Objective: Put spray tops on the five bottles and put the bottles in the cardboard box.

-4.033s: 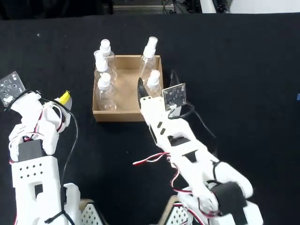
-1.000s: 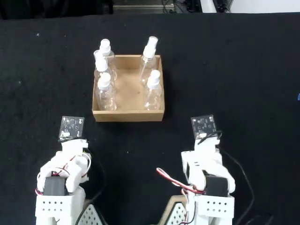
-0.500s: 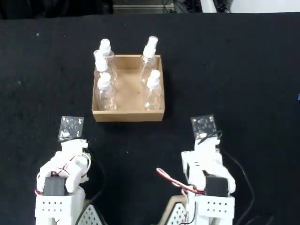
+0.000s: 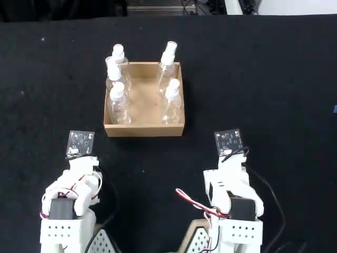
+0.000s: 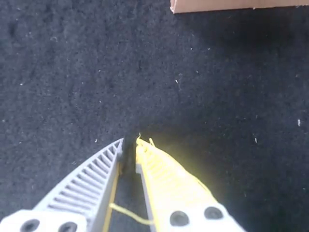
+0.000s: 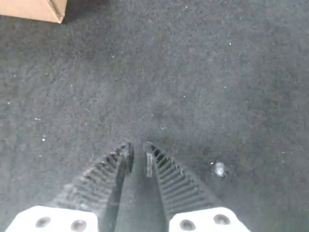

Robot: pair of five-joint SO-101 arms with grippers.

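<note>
All five bottles point(image 4: 119, 105) stand inside the box point(image 4: 144, 129), each with a white spray top point(image 4: 169, 51): three crowded along one side wall, two along the other. The task looks finished, so the risks lie in disturbing it.

The left arm point(image 4: 71, 195) and right arm point(image 4: 231, 190) are folded near the counter's point(image 4: 274, 79) front edge, well apart from the box. The left jaws are closed on nothing, tips touching. The right jaws are also closed and empty (a sliver of gap shows at the tips). Both wrist views look down at bare counter, with a corner of the box point(image 5: 217, 5) at the edge of the left one and a corner point(image 6: 34, 9) at the edge of the right.

What could go wrong:
- The bottles rise well above the low walls, so they would tip easily. An arm reaching out again could clip a top and topple one, and the three crowded ones would likely go together.
- A nudge to the light cardboard would slide it and rock everything in it.
- Whether each top is fully seated cannot be judged from above. A loose one could fall off when the box is lifted.
- The two at the back reach past the rear wall (possibly just the viewing angle), and a lean there would spill outward.
</note>
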